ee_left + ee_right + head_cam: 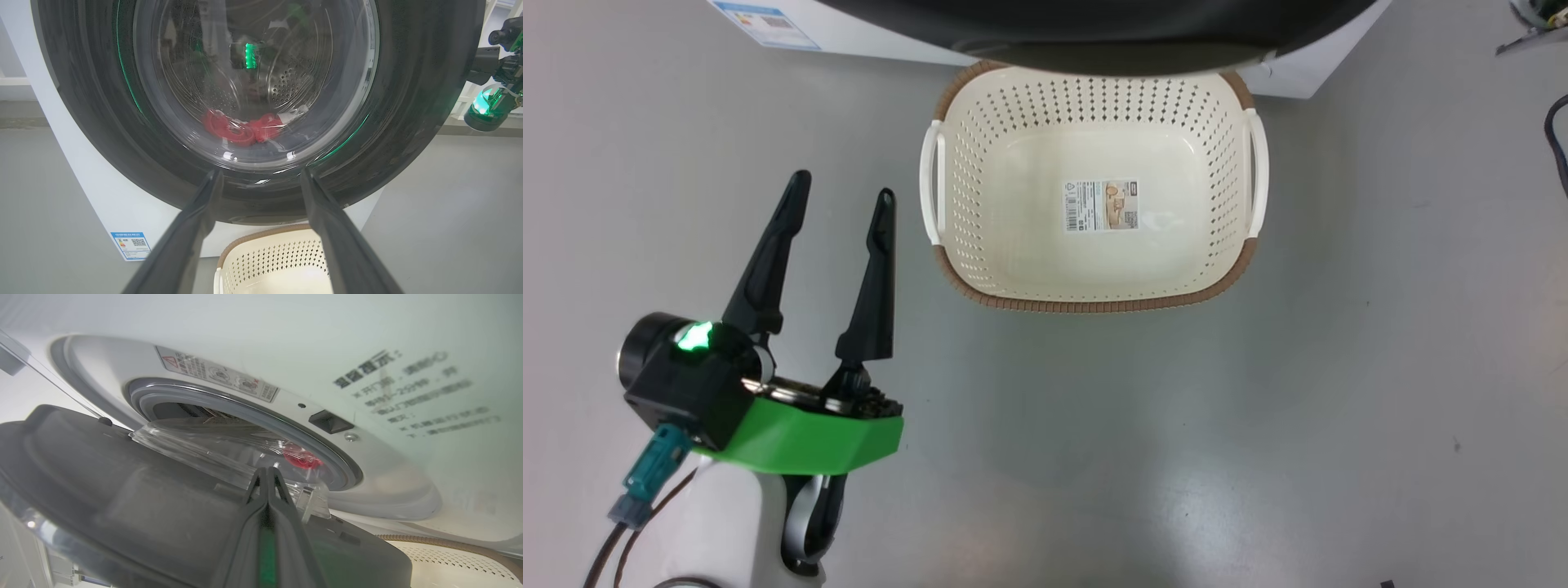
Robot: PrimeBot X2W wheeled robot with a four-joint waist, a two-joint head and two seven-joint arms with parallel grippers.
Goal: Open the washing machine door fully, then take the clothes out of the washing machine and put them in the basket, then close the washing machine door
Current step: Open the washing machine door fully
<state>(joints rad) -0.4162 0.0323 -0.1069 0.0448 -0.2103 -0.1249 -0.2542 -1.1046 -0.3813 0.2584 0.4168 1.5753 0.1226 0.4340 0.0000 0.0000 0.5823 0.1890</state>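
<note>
In the head view, the left gripper [843, 186] is hovering low on the left above the grey floor [1258, 408], its two dark fingers standing wide apart and holding nothing. The basket [1094, 306] is sitting on the floor near the middle, well to the gripper's right, with only a sticker [1100, 205] showing on its bottom. Its far rim is lying under the dark edge of the door [1094, 33], which is jutting out from the white washing machine [866, 37] along the top. In the left wrist view, the spread fingers are pointing straight at the round door. Through its clear window the red clothes [241, 130] are lying at the bottom of the steel drum, and the basket is standing just in front of the machine, below the door. In the right wrist view, the right gripper [267, 475] is reaching into the gap between the door's inner side and the machine's front, with its fingers pressed tightly together and gripping nothing. Whether they are touching the door I cannot tell. The door is standing partly open, its glass bowl sitting partly inside the grey rubber ring [229, 402]. A patch of red cloth is showing through the glass just past the fingertips, and a warning label [216, 373] is sitting above the ring.
</note>
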